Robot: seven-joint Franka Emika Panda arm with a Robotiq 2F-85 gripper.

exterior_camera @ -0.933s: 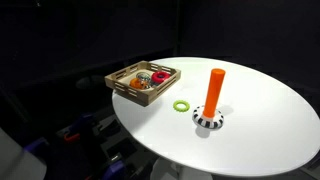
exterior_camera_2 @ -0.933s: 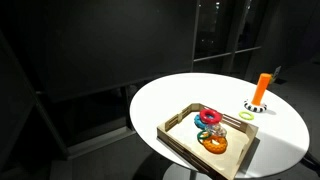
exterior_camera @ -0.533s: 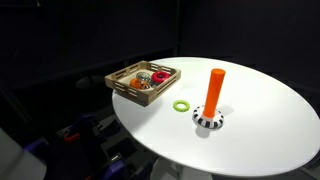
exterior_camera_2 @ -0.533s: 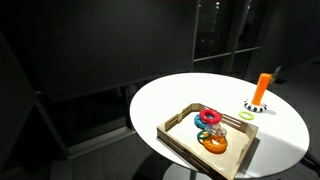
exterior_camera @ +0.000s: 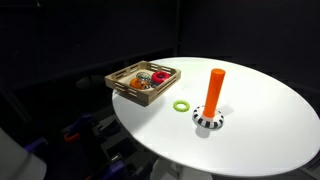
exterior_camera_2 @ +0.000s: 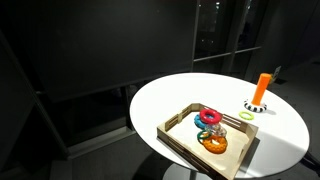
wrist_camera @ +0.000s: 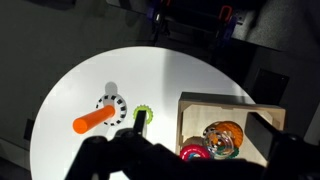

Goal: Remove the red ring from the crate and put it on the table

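Observation:
The red ring (exterior_camera: 160,73) lies in the light-brown wooden crate (exterior_camera: 116,83) among other coloured rings, near the rim of the round white table (exterior_camera: 260,125). Both exterior views show it: ring (exterior_camera_2: 210,114), crate (exterior_camera_2: 178,140), table (exterior_camera_2: 175,95). In the wrist view the red ring (wrist_camera: 193,152) sits at the crate's (wrist_camera: 215,98) near-left corner, partly cut off by the dark gripper body. My gripper (wrist_camera: 200,128) is open and empty, high above the crate, its two dark fingers spread wide. The arm does not show in the exterior views.
A lime-green ring (exterior_camera: 180,105) lies on the table beside an orange peg (exterior_camera: 214,90) on a black-and-white base. An orange ring (wrist_camera: 225,133) and other rings share the crate. The surroundings beyond the table (wrist_camera: 170,75) are dark.

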